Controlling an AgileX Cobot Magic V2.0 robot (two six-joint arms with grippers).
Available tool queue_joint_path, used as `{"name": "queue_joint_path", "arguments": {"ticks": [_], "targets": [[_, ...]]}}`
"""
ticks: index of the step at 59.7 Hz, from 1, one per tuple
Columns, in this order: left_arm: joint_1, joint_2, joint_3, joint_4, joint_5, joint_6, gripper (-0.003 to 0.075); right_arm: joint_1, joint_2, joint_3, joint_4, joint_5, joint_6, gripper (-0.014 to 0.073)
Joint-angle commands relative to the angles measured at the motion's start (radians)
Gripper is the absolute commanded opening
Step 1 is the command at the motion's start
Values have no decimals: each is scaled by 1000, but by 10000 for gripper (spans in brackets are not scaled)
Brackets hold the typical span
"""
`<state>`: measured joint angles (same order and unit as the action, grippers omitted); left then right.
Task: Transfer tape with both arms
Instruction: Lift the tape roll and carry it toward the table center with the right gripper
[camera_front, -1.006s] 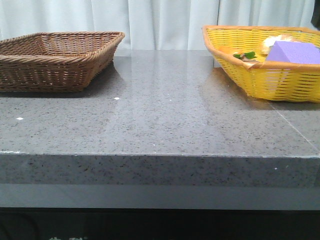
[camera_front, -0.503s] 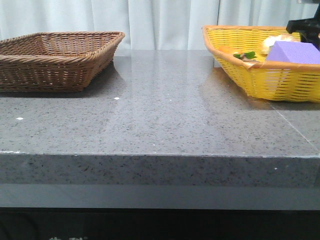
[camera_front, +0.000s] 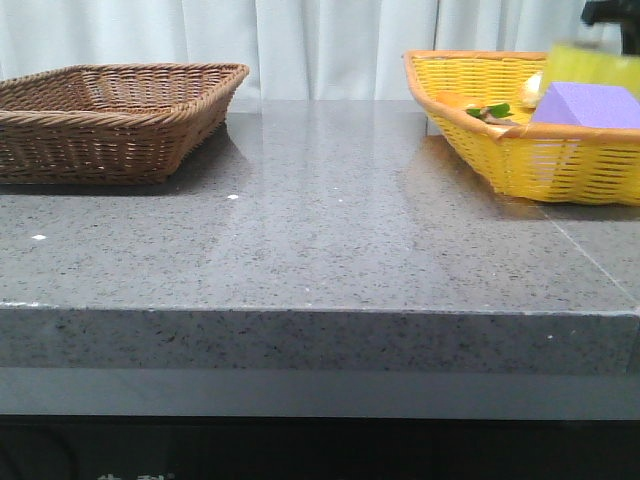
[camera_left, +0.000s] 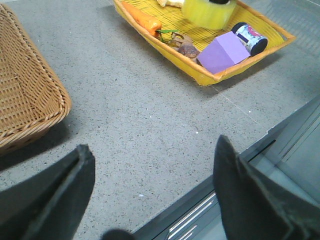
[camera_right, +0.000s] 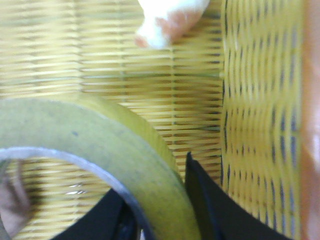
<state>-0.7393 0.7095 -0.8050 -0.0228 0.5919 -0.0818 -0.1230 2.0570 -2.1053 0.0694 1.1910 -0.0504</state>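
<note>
1. The tape (camera_front: 592, 62), a squat roll of translucent yellow, hung above the yellow basket (camera_front: 520, 160) at the far right of the bench (camera_front: 330, 240), just behind the purple block (camera_front: 590, 103).
2. The right pincer (camera_right: 165, 210) had the roll's wall between its dark fingers, one inside the hollow core and one outside, judging from the right wrist view; it was closed on the tape.
3. The roll's core axis looked roughly upright in the left wrist view, with the broad yellow band facing outward and something dark at its top.
4. The left pincer (camera_left: 150, 200) stood wide open and held nothing, over bare bench between the two baskets; the tape (camera_left: 209, 11) lay well apart from it, ahead and towards the robot's right.
5. The right arm was plainly the nearer; a handover would likely need the roll carried towards the middle, where the free side of the band could meet the left fingers.
6. The brown basket (camera_front: 110, 120) sat on the far left.
</note>
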Motion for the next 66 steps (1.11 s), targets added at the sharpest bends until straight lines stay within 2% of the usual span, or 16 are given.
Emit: {"name": "queue_joint_path", "arguments": {"ticks": [1, 15, 37, 51, 66], "targets": [[-9, 2, -32, -12, -75, -5, 491, 31, -132, -44, 35, -31, -19, 139], [-9, 2, -32, -12, -75, -5, 491, 218, -228, -44, 57, -34, -63, 139], [-9, 2, -32, -12, -75, -5, 491, 535, -205, -42, 55, -57, -76, 139], [-9, 2, -32, -12, -75, -5, 491, 616, -131, -42, 3, -22, -101, 139], [-9, 2, -32, -12, -75, -5, 491, 626, -45, -41, -38, 5, -101, 139]]}}
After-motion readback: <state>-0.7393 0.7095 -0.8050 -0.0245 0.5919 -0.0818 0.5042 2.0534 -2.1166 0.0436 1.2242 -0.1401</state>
